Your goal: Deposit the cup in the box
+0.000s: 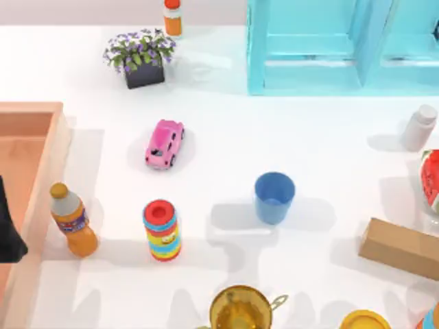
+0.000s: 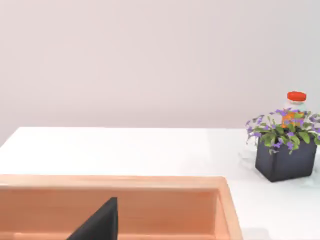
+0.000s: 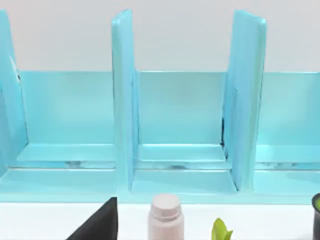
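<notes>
The blue cup [image 1: 274, 197] stands upright in the middle of the table, right of centre, with nothing touching it. The salmon-orange box [image 1: 42, 147] lies at the table's left edge, and its far wall [image 2: 115, 185] crosses the left wrist view. A dark part of my left gripper [image 1: 8, 233] hangs over the box at the left edge, far from the cup; it also shows as a dark wedge [image 2: 100, 225] above the box's inside. A dark part of my right gripper [image 3: 100, 222] faces the turquoise cabinet [image 3: 175, 125].
Between box and cup stand an orange juice bottle [image 1: 74, 221], a striped toy stack [image 1: 162, 231] and a pink toy car [image 1: 164, 144]. A golden vessel [image 1: 240, 310] is at the front, a cardboard carton [image 1: 401, 248] and a white bottle [image 1: 418, 128] at the right, and a flower pot [image 1: 142, 58] at the back.
</notes>
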{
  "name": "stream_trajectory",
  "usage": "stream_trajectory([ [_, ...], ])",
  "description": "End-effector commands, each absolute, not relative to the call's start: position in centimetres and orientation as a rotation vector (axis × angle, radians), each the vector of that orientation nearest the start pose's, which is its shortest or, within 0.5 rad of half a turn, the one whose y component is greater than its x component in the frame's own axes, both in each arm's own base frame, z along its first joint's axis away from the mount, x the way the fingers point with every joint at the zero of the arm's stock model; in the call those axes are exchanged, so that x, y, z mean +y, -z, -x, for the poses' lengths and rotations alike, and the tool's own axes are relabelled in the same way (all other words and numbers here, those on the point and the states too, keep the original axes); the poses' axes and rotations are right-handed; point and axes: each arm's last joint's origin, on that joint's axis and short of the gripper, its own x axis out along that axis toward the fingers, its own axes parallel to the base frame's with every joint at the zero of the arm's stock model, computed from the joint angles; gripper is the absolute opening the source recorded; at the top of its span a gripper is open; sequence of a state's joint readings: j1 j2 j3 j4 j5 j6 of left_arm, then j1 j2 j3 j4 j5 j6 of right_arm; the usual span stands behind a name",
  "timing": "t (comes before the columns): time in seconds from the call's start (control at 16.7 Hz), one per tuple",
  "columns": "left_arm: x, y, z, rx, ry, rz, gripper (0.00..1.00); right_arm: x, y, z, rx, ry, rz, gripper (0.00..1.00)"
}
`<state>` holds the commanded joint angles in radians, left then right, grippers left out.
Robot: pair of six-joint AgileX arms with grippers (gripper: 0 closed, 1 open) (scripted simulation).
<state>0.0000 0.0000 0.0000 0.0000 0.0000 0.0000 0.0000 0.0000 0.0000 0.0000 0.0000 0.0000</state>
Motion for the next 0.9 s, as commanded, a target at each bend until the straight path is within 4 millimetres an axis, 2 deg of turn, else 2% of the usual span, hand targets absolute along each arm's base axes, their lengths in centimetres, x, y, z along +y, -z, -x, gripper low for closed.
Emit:
stream_trajectory([
  [0.24,-0.2,-16.1,-10.6,0.035,0.003,0.005,1.00,-0.1,-16.0,-10.6,0.000,0.000,0.000,1.00],
  [0.54,-0.7,-17.8,-11.5,0.304,0.022,0.045,1.00,-0.1,-16.0,-10.6,0.000,0.000,0.000,1.00],
  [0.72,-1.5,-20.6,-13.1,0.507,0.033,0.081,1.00,-0.1,-16.0,-10.6,0.000,0.000,0.000,1.00],
  [0.9,-2.9,-24.7,-16.0,0.673,0.044,0.123,1.00,-0.1,-16.0,-10.6,0.000,0.000,0.000,1.00],
])
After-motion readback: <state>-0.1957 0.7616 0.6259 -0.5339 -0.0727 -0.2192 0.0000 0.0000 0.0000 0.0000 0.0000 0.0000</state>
